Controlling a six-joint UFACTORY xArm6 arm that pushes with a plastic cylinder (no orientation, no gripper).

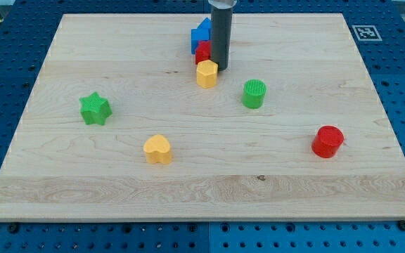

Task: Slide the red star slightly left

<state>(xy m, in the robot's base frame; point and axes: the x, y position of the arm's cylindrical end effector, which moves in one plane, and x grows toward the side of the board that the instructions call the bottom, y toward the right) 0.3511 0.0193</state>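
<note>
Nearest the board's (41, 183) bottom edge sits the yellow heart (157, 149), far from the action. Up near the top edge, middle, my tip (220, 67) stands just right of the red star (202, 51), apparently touching. No jaws here, only a rod. Push underway, I'd say; next, a short careful nudge left.

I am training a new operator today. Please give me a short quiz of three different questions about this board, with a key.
1. True or false: my tip is just to the view's right of the red star.
2. Which block lies nearest the view's bottom?
A. green star
B. yellow heart
C. red cylinder
3. Fill in: the block just below the red star is the yellow ____.

Key: 1 true; 2 B; 3 hexagon.
</note>
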